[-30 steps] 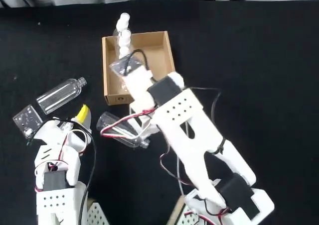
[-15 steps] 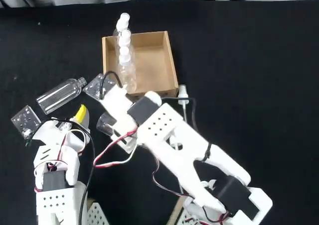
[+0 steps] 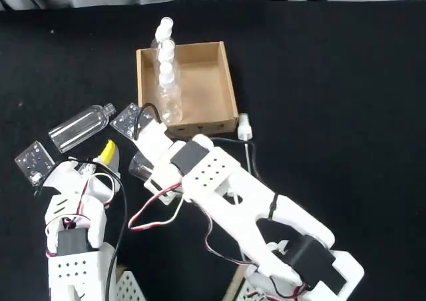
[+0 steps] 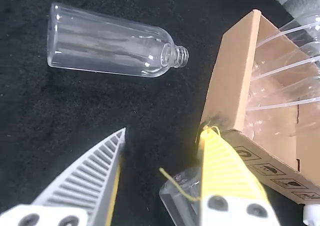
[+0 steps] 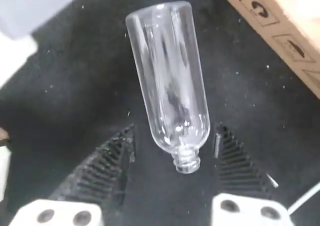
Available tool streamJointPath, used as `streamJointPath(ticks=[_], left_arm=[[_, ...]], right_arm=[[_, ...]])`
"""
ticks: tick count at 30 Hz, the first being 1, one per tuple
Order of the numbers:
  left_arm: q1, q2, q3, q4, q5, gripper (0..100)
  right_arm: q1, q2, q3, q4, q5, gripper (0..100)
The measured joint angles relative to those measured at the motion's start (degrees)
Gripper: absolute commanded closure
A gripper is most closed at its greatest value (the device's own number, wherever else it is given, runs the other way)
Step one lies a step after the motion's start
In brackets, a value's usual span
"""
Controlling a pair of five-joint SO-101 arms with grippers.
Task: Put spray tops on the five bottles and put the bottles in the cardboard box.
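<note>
A capless clear bottle lies on the black table, and its neck points in between the fingers of my open right gripper, which straddle it without closing. In the high view this bottle is partly under the right arm. A second capless bottle lies left of the cardboard box. Bottles with spray tops lie in the box. A loose spray top lies by the box's near right corner. My left gripper is open and holds nothing.
The box's near wall is close beside the right gripper. The loose spray top's thin tube runs over the cloth nearby. The right half of the table is bare black cloth.
The right arm has swung back from over the box, down and left to the lying bottle. The bottles in the box and the loose spray top now show. The left arm kept still.
</note>
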Motion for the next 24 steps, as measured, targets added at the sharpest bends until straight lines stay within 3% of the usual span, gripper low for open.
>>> streamJointPath(ticks=[8, 24], left_arm=[[0.0, 0.0, 0.0, 0.0, 0.0, 79], [0.0, 0.0, 0.0, 0.0, 0.0, 79]], right_arm=[[-0.2, 0.0, 5.9, -7.6, 9.4, 78.6], [-0.2, 0.0, 13.8, -18.7, 10.2, 78.3]])
